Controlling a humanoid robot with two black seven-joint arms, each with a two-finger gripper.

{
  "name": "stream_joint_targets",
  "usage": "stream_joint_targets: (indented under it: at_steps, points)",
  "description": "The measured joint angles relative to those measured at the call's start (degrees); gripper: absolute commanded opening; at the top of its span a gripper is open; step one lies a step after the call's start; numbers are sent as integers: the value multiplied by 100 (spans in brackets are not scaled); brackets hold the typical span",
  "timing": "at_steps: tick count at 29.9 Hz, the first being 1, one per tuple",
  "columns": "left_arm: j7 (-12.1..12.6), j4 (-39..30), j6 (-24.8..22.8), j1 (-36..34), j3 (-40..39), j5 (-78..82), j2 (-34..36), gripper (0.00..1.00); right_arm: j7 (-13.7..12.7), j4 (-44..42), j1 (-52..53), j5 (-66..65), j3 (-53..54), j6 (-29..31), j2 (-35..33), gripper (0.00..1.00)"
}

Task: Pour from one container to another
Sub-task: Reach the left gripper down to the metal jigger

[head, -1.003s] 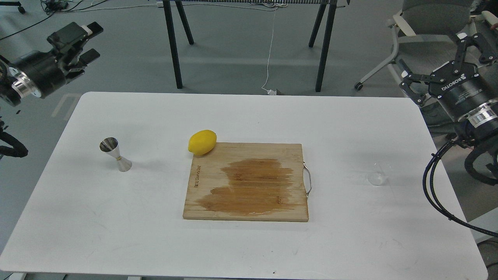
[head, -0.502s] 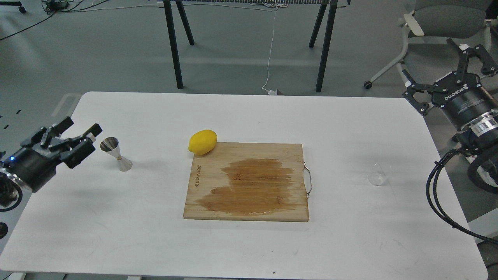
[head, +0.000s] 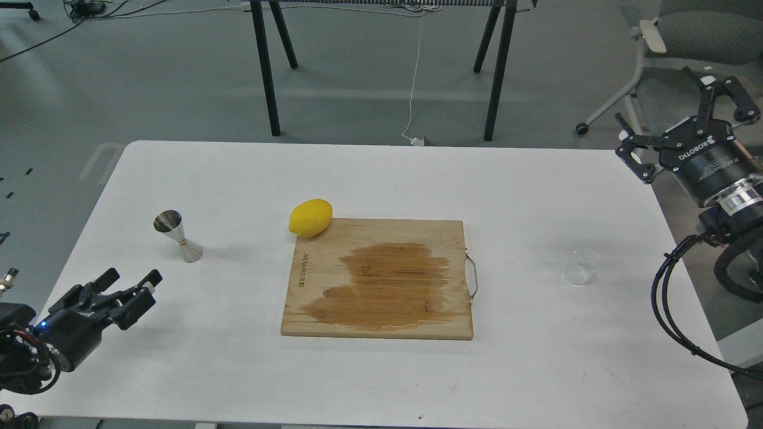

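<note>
Tabletop [head: 381, 179] is white and carries a wooden cutting board [head: 381, 277] at centre, stained dark with wet patches, a metal handle on its 3 o'clock edge. Lemon [head: 310, 218] rests at the board's 11 o'clock corner. Steel jigger [head: 177, 236] stands upright at 9 o'clock, well apart from the board. Clear cup [head: 578, 271] stands upright at 3 o'clock, near the tabletop's right edge. Left gripper [head: 132, 287] sits low at 8 o'clock, fingers parted, holding nothing, below the jigger and apart from it. Right gripper [head: 685, 116] hangs off the tabletop at 2 o'clock, fingers spread wide, empty. Bare surface lies between jigger, board and cup.
</note>
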Motion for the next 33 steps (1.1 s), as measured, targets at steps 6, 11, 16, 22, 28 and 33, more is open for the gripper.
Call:
stream_joint_targets:
  at_steps: [6, 11, 16, 22, 28, 33]
  points:
    - [0, 537, 0, -514, 502, -9, -468, 100, 0, 9, 0, 6, 0, 0, -7, 99]
    - [0, 867, -1, -731, 602, -22, -685, 100, 0, 10, 0, 7, 0, 0, -8, 99]
    - [0, 1102, -2, -1009, 744, -44, -812, 100, 0, 10, -1, 7, 0, 0, -8, 99]
    - [-1, 1335, -2, -1212, 839, -59, -972, 100, 0, 18, -1, 7, 7, 0, -8, 99]
    - [0, 1658, -2, -1375, 869, -61, -1209, 100, 0, 19, -1, 7, 10, 0, -17, 99]
    - [0, 1811, -2, -1499, 872, -62, -1322, 100, 0, 19, -1, 7, 41, 0, -27, 99]
